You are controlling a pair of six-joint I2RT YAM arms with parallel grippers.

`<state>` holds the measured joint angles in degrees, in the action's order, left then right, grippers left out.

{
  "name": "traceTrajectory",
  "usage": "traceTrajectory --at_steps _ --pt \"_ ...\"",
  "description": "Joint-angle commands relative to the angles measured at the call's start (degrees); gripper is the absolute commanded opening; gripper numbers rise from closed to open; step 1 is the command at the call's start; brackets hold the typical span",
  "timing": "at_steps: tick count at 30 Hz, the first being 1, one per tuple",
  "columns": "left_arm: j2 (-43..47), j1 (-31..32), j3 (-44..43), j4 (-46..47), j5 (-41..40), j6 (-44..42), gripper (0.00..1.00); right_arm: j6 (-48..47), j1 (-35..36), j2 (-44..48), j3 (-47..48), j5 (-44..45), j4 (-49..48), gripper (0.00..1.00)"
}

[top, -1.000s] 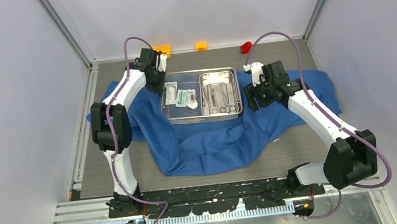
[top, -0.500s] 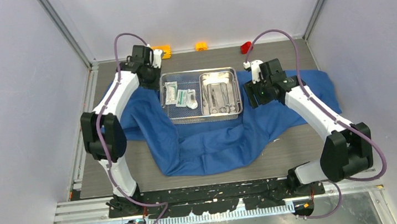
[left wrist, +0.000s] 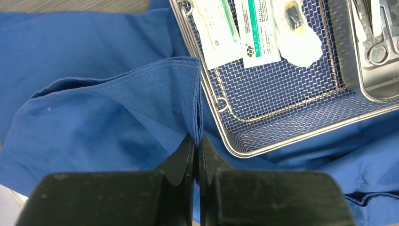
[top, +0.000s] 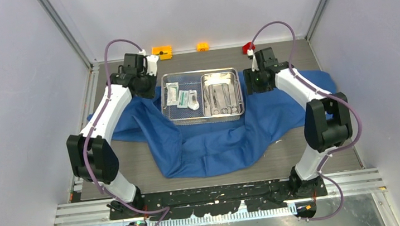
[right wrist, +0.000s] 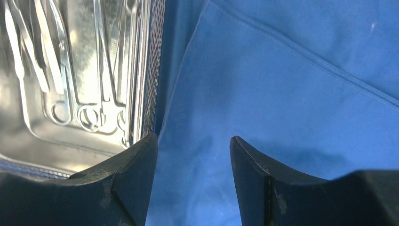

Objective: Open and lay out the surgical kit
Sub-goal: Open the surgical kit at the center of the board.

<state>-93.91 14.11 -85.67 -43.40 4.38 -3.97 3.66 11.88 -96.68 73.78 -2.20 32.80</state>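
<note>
Left pincer point(left wrist: 197, 143): jaws closed tight on a hemmed fold of the cloth point(left wrist: 94, 108); the hem runs straight ahead from the tips. Basket point(left wrist: 273, 89) sits just ahead and to this pincer's right, with its near corner close to the tips but apart from them; three packets point(left wrist: 256, 28) lie side by side on the mesh farther ahead.

Right pincer point(right wrist: 193, 146): jaws wide, nothing between them; flat cloth lies below, and contact with it cannot be told. Basket wall stands just off its left finger; tray point(right wrist: 80, 42) sits inside the basket beyond that wall, with instruments point(right wrist: 88, 117) lying lengthwise in it. The cloth spreads under the basket and out past both pincers.
</note>
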Motion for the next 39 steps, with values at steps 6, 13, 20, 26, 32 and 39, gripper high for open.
traceTrajectory --at_steps 6,13,20,26,32,39 --pt "3.0 -0.3 0.4 1.9 1.5 -1.0 0.00 5.9 -0.3 -6.9 7.1 -2.8 -0.6 0.61" --pt "2.9 -0.3 0.6 2.1 1.8 -0.7 0.00 5.6 -0.3 -10.0 7.7 -2.3 0.6 0.58" --pt "2.9 -0.3 0.9 2.2 1.9 -0.8 0.00 5.6 -0.3 -12.4 8.0 -3.1 1.1 0.55" --pt "2.8 -0.4 1.0 2.1 1.5 -0.9 0.00 5.4 -0.3 -14.1 8.6 -3.2 2.1 0.45" --pt "3.5 -0.9 1.9 1.6 -0.2 -1.9 0.00 4.8 -1.2 -12.3 9.1 -3.1 3.3 0.20" --pt "6.5 -3.7 4.5 -2.0 -1.9 -5.6 0.00 1.9 -5.2 -1.4 3.5 -2.2 3.5 0.00"
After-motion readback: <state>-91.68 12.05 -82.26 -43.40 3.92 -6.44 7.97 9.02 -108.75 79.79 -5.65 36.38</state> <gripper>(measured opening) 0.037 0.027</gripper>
